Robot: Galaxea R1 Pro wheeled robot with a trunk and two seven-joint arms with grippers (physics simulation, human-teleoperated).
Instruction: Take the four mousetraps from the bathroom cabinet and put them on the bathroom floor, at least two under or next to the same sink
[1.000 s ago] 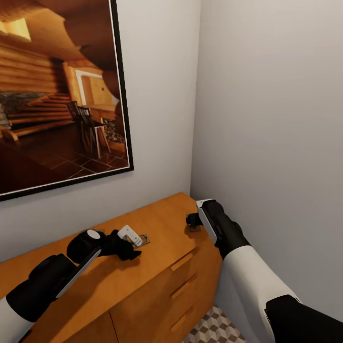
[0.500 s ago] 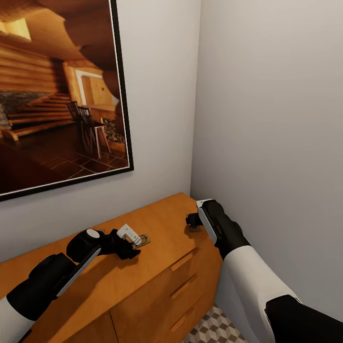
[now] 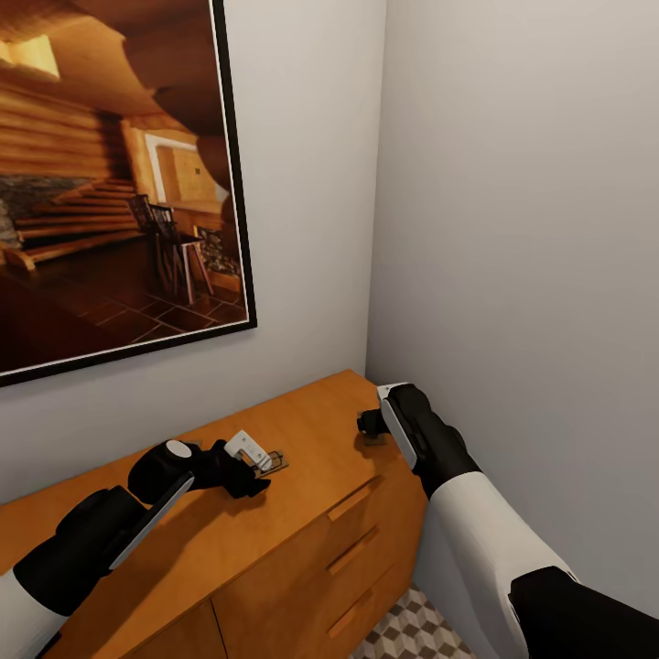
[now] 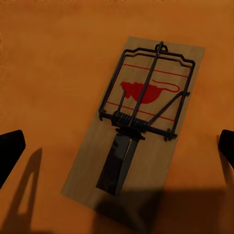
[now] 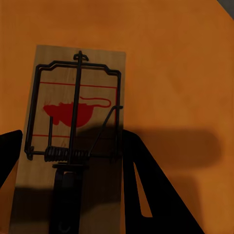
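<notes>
Two mousetraps lie flat on the orange-brown cabinet [image 3: 302, 513] top. One mousetrap [image 3: 275, 460] [image 4: 141, 122], a pale wooden board with a black wire spring and a red mouse print, rests just ahead of my left gripper [image 3: 256, 469] [image 4: 117, 146]. That gripper is open, and its dark fingertips [image 4: 9, 148] stand wide on either side of the board. The other mousetrap [image 3: 373, 439] [image 5: 73, 136] sits near the cabinet's right end under my right gripper [image 3: 370, 425], which is open. Its fingers [image 5: 7, 156] straddle the board without closing on it.
A large framed picture [image 3: 110, 183] hangs on the wall behind the cabinet. A grey side wall [image 3: 522, 229] stands close on the right. Drawer fronts with handles [image 3: 352, 549] face me, and a patch of cube-patterned bathroom floor [image 3: 412, 631] shows below.
</notes>
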